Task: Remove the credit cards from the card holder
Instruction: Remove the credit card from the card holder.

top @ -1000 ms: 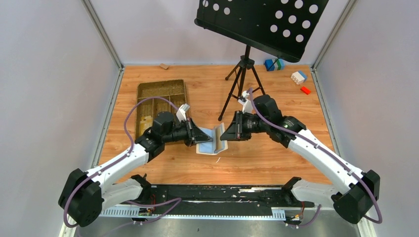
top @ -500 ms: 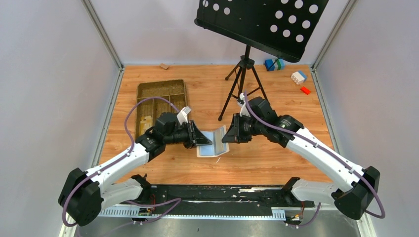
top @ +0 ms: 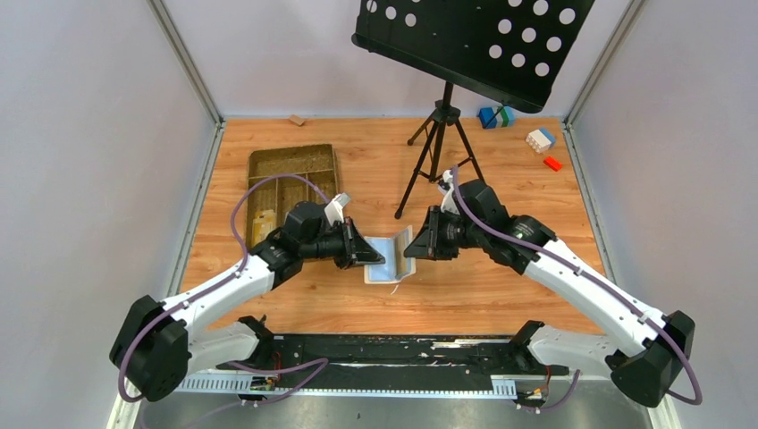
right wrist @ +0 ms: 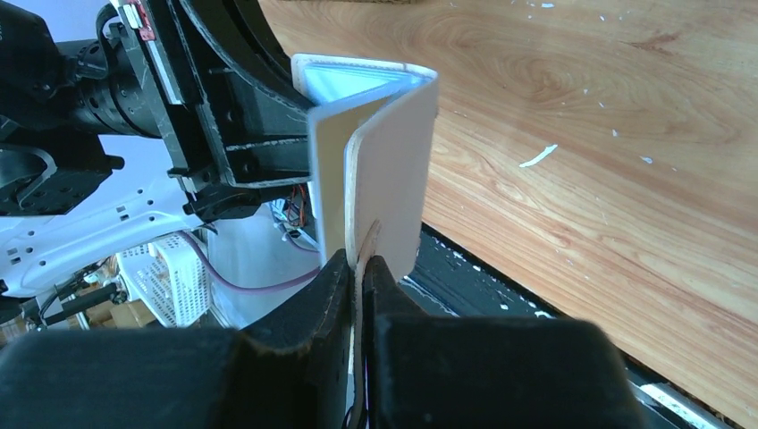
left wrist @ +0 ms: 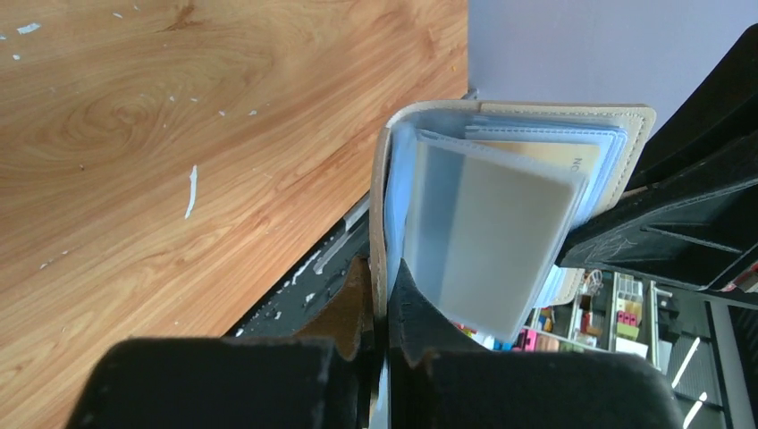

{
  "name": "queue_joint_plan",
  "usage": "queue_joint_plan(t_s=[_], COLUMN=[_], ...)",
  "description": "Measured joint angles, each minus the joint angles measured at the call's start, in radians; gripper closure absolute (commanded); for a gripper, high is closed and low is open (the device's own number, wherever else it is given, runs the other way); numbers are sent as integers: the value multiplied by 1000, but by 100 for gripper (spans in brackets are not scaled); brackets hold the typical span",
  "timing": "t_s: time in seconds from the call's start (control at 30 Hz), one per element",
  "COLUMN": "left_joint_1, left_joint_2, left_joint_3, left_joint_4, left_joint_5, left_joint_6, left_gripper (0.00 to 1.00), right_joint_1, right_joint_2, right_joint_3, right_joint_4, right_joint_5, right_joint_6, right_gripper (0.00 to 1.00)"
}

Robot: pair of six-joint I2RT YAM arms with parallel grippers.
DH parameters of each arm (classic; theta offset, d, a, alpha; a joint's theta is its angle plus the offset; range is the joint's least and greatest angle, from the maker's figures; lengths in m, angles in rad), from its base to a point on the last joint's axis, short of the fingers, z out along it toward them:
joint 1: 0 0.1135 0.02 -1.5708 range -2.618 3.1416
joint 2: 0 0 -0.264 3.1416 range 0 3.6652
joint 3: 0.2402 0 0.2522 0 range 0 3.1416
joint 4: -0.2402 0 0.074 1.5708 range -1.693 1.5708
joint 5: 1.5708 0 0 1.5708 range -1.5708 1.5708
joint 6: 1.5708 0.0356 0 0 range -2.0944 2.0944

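Between the left fingers [left wrist: 420, 329] and right fingers [right wrist: 310, 320], each pair pinching one cover, the card holder [top: 391, 257] is hanging open over the counter [top: 469, 295]. Such thin edge grips are probably risking a slip, spilling the sleeved credit cards [left wrist: 494, 234].

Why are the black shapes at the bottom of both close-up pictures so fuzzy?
Left wrist view: the left gripper sits too near the lens and blurs; the card holder is sharper. Right wrist view: the right gripper blurs likewise. Top view: sharp throughout.
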Motion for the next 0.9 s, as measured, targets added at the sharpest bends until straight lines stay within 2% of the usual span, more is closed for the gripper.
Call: queue_joint_plan(t_s=[0.33, 0.57, 0.9], left_joint_1=[-5, -4, 21], left_joint_2=[53, 55, 58], left_joint_3=[0, -1, -51], left_joint_4=[50, 69, 263], left_joint_5=[6, 11, 90], left_joint_6=[-14, -20, -102], left_gripper=[100, 80, 75], right_joint_1=[24, -16, -103], right_joint_2=[138, 114, -9], right_joint_3=[63, 57, 6], right_joint_4=[43, 22, 43], right_joint_5=[-49, -43, -98], right_joint_6=[-3, 2, 24], right_gripper=[100, 100, 100])
